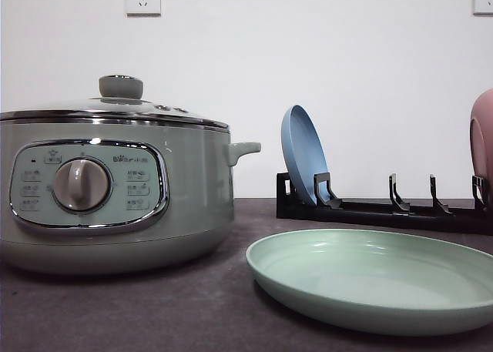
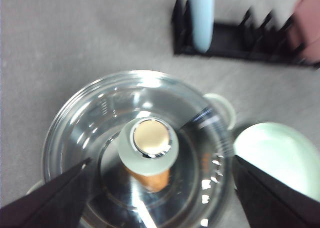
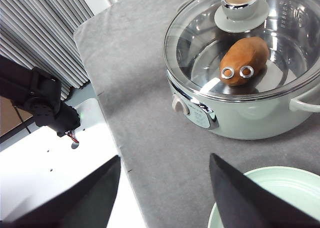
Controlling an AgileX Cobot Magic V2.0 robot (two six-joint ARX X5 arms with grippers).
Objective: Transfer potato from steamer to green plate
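The steamer (image 1: 115, 198) stands at the left of the table with its glass lid (image 3: 240, 43) on. Through the glass I see the orange-brown potato (image 3: 245, 58) lying inside, partly under the lid knob (image 2: 148, 140) in the left wrist view, where the potato (image 2: 152, 179) peeks out below it. The green plate (image 1: 370, 279) lies empty right of the steamer. My left gripper (image 2: 162, 160) hangs open above the lid knob. My right gripper (image 3: 165, 158) is open over the table in front of the steamer, beside the green plate (image 3: 270, 198).
A black dish rack (image 1: 385, 209) stands behind the green plate, holding an upright blue plate (image 1: 304, 155) and a pink dish (image 1: 484, 144) at the far right. The grey table mat's edge (image 3: 112, 133) runs beside a white surface with a black arm base (image 3: 45, 103).
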